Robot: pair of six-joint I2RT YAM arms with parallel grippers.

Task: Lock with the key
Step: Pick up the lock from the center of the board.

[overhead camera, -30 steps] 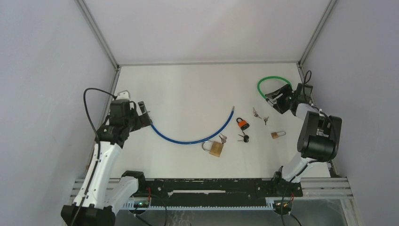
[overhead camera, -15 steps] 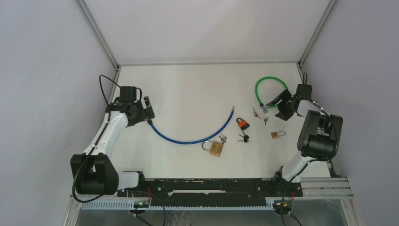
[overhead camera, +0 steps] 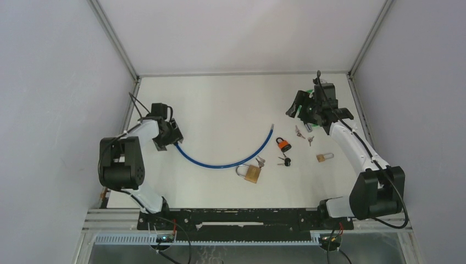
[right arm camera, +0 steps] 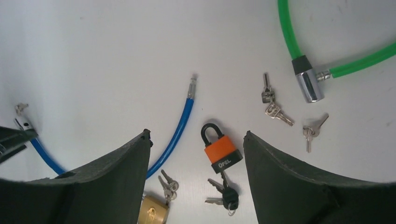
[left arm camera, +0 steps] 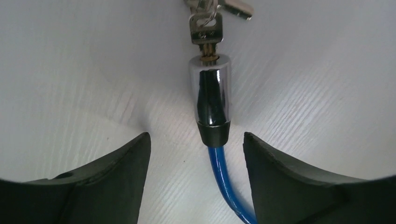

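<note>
Barrel: chrome end of blue cable lock (left arm camera: 212, 100) lies on table (left arm camera: 70, 70), untouched between the fingers of left hand (left arm camera: 196, 140)
Axis: straight away from that hand, key (left arm camera: 205, 30) in far end
Left hand: wide, empty, nearer
Right hand (right arm camera: 196, 135): wide, empty, well apart

The top camera sits high at 6 o'clock, looking down on the whole surface (overhead camera: 220, 99). The left wrist camera is right up close to the blue cable (left arm camera: 223, 182) at 9 o'clock. The right wrist camera hangs higher at 2 o'clock and sees that cable too.
</note>
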